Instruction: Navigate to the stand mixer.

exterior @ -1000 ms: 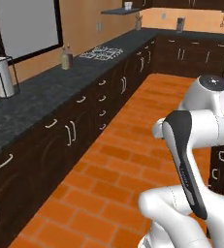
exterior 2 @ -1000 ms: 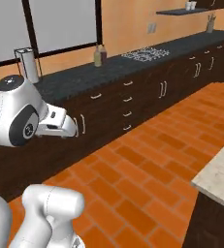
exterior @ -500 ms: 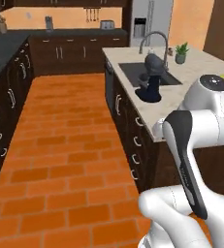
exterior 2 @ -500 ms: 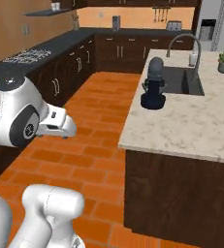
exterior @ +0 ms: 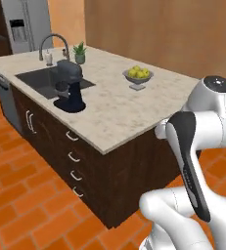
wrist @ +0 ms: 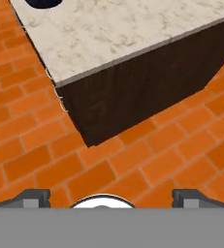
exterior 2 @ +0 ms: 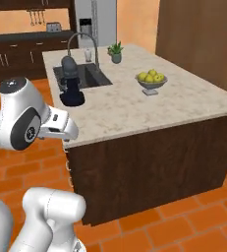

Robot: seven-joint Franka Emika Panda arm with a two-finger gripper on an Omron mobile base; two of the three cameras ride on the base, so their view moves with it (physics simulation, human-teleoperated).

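We see the dark grey stand mixer (exterior: 69, 85) upright on the pale marble-topped island bench (exterior: 119, 114), just beside the recessed sink (exterior: 33, 80), while the end effector (wrist: 111, 197), held wide, carries nothing above the orange brick floor (wrist: 133, 160).
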